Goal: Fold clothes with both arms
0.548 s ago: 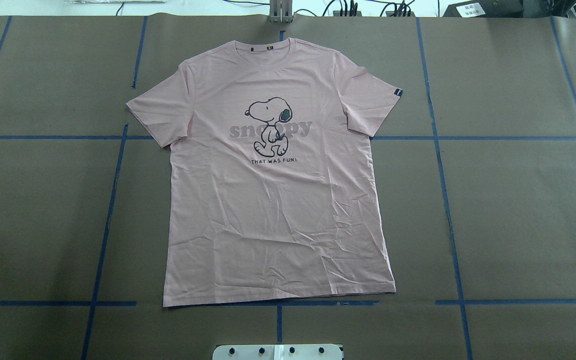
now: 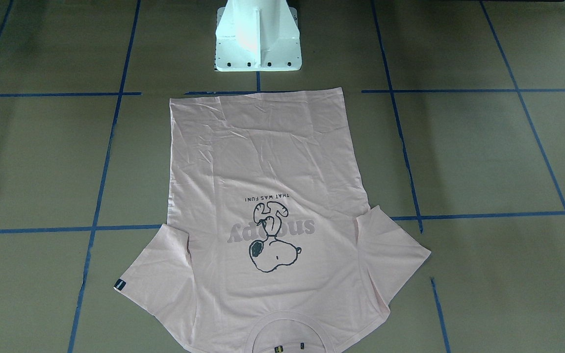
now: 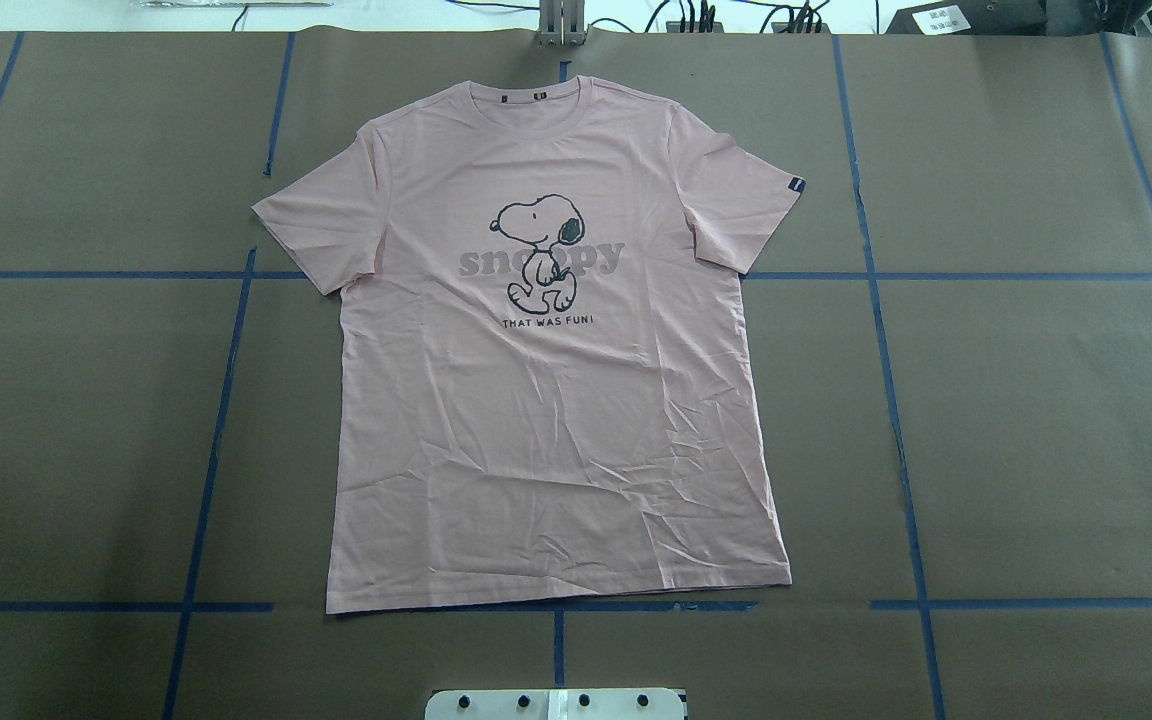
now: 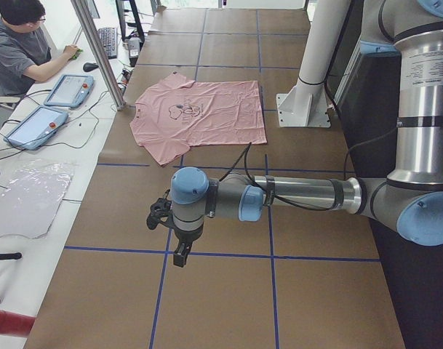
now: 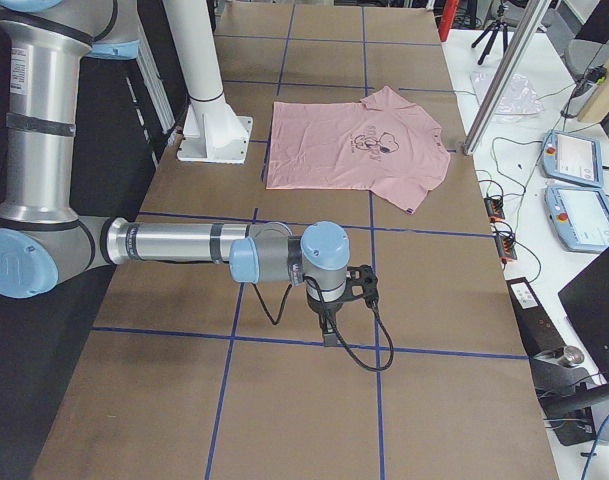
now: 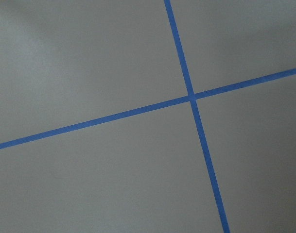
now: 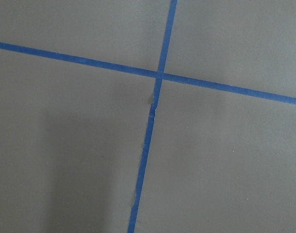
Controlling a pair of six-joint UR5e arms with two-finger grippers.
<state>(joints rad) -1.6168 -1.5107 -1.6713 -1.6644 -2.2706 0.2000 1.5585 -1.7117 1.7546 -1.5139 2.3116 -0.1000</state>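
Pink T-shirt (image 3: 556,430) flat, print up — unfolded.
Left gripper (image 4: 179,257) and right gripper (image 5: 329,337) hang well apart from the T-shirt — jaw opening cannot be told.

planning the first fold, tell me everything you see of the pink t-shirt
The pale pink short-sleeved T-shirt lies flat, front up, on the brown table, sleeves spread. Its ribbed round collar points away from the robot, hem toward it. A black-outline cartoon dog over grey lettering marks the chest; a small dark tag sits on one sleeve. The lower half is lightly creased. Only the table touches it.
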